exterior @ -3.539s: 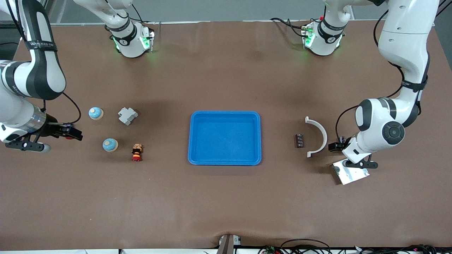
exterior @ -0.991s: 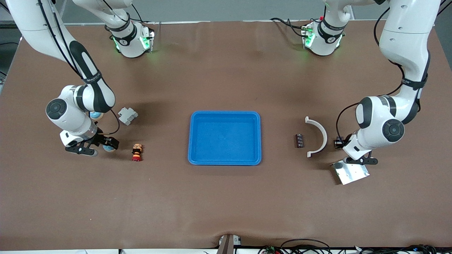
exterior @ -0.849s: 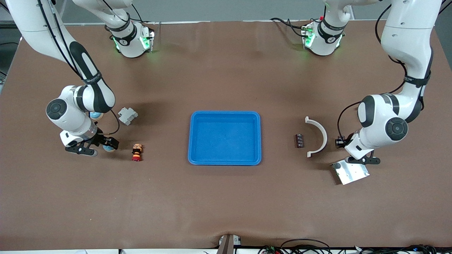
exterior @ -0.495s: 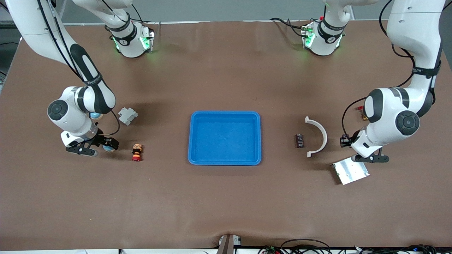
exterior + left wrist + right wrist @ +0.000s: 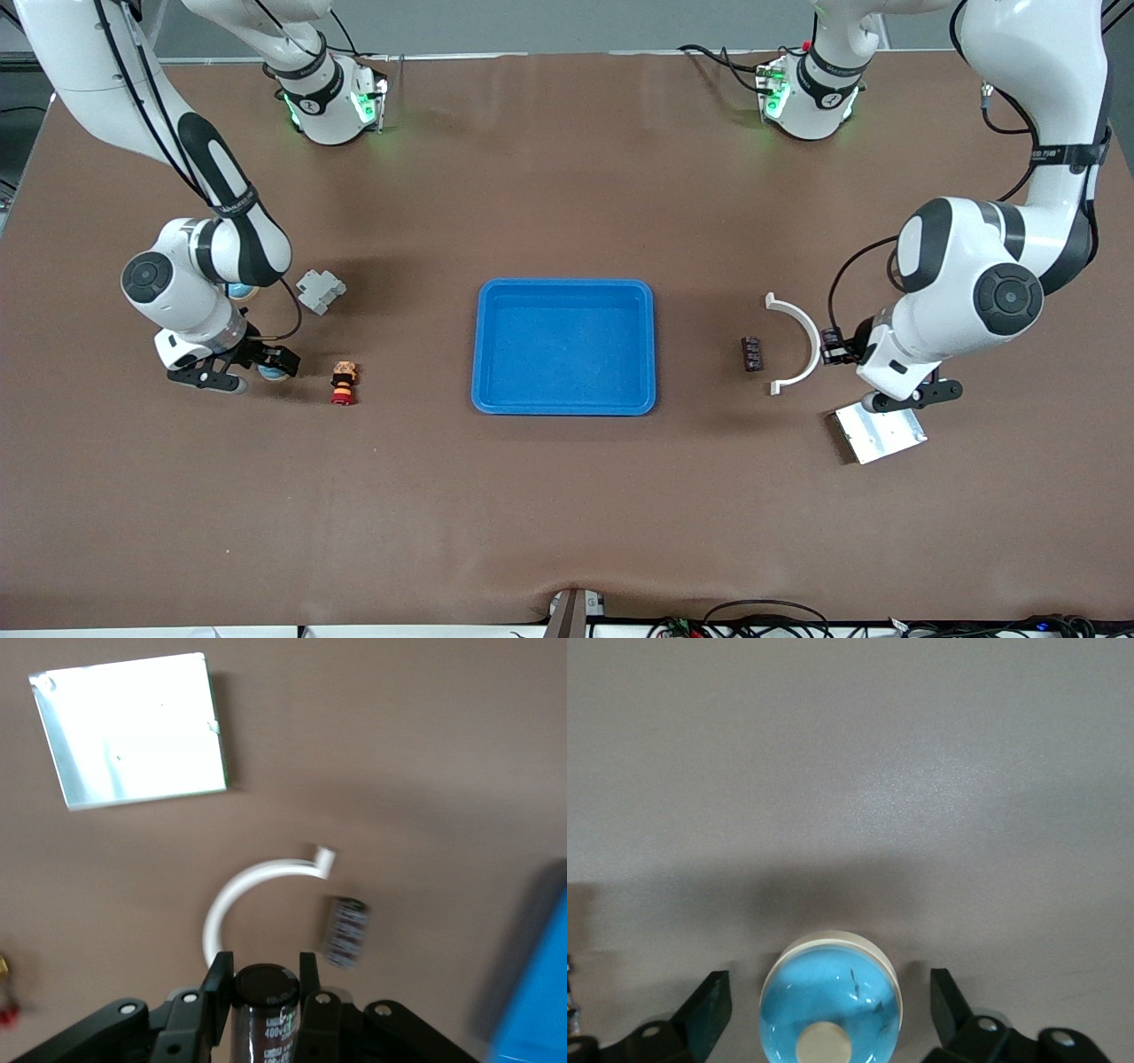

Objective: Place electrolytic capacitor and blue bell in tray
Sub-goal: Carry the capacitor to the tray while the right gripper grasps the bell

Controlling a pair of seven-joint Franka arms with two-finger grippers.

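Two grippers are at work above a matte brown table [image 5: 567, 496]. Left gripper [image 5: 263, 988], up in the air, is clamped on the electrolytic capacitor [image 5: 266, 1010], a glossy black cylinder with white print; below it lie a white plastic half-ring [image 5: 244, 895], a second dark capacitor [image 5: 345, 930] and a flat, mirror-bright metal plate [image 5: 133, 726]. Right gripper [image 5: 828, 1010], low at the table, stands with fingers [image 5: 709, 1005] apart on either side of the blue bell [image 5: 831, 997], a smooth glossy dome with a cream rim and knob, fingers not touching it. Beside this gripper lie a red-and-orange push-button [image 5: 343, 383] and a grey angular block [image 5: 320, 290]. Between both grippers rests the tray [image 5: 485, 354], shallow bright-blue plastic, rounded corners, raised rim.
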